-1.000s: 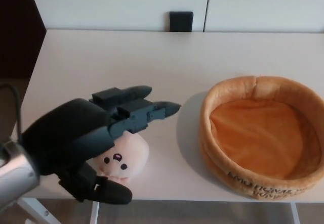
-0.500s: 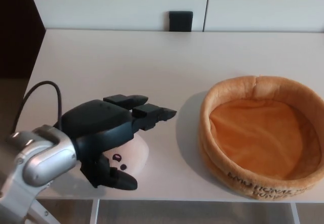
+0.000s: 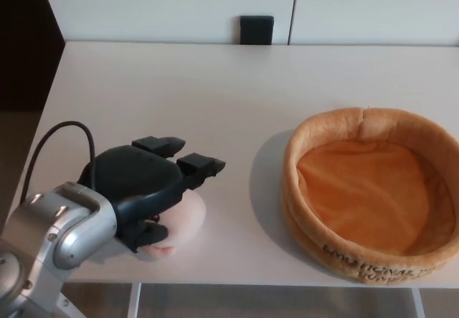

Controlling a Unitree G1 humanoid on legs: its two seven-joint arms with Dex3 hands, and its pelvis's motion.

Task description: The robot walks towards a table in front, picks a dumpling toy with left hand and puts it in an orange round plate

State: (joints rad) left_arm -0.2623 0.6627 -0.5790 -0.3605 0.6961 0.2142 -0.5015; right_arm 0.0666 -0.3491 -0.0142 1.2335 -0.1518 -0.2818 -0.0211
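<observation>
The left robot hand point(image 3: 147, 189) reaches for a soft, pale peach dumpling toy point(image 3: 179, 221) on the table point(image 3: 215, 95).

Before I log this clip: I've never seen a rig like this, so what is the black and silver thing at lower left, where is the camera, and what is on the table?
The camera sits on a humanoid robot's head, looking down at a white table. The black thing is the robot's left hand, a thumb and two thick fingers on a silver forearm. It lies over a pale plush dumpling toy near the table's front edge, fingers spread open; the toy seems to rest on the table, not yet lifted. To the right stands an orange round plate, a soft raised-rim basket, empty. The right hand does not show.
</observation>
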